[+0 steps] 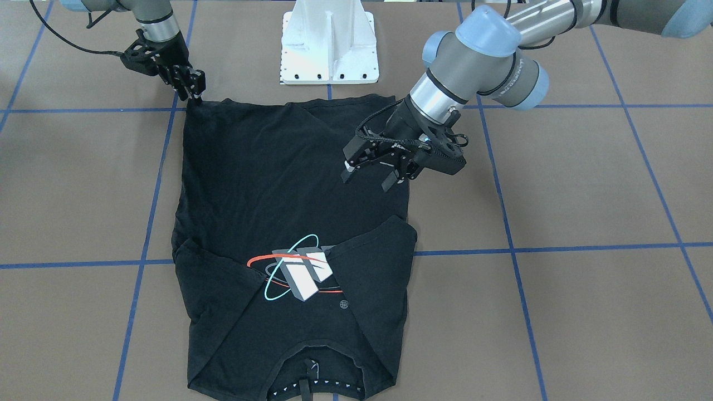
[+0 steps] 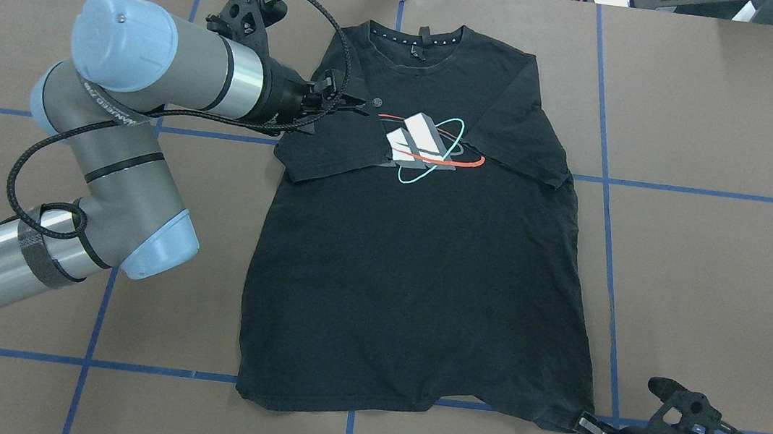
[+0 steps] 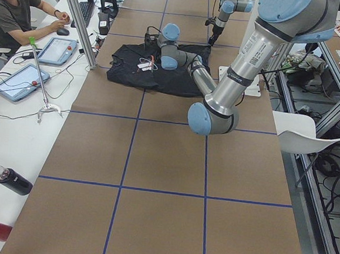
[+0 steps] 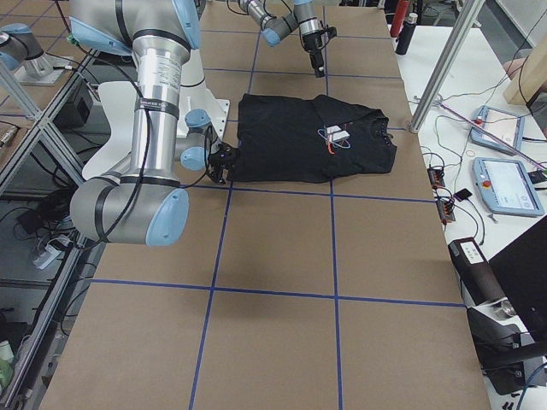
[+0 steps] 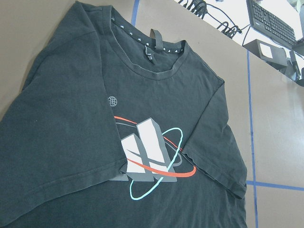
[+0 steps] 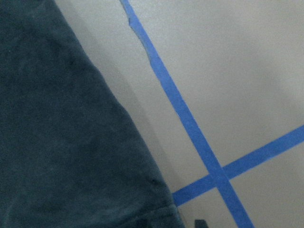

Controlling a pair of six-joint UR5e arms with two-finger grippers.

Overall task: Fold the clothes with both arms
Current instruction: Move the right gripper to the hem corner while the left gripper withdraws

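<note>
The black T-shirt (image 1: pixel 278 184) lies flat, print up, with its collar on the far side from the robot (image 2: pixel 425 265). Both sleeves are folded in over the chest, next to the print (image 1: pixel 301 273). My left gripper (image 1: pixel 369 179) is open and empty, hovering above the shirt's edge near the folded left sleeve (image 2: pixel 321 155). The left wrist view shows the print and collar (image 5: pixel 152 52). My right gripper (image 1: pixel 195 94) is low at the hem corner (image 2: pixel 570 421) nearest the robot, and is closing on it. The right wrist view shows the shirt edge (image 6: pixel 61 142).
The white pedestal base (image 1: pixel 328 44) stands just behind the hem. Blue tape lines (image 1: pixel 557 248) grid the brown table. An operator (image 3: pixel 14 9) with tablets sits at the far edge, and bottles (image 3: pixel 12 180) lie at the table's left end.
</note>
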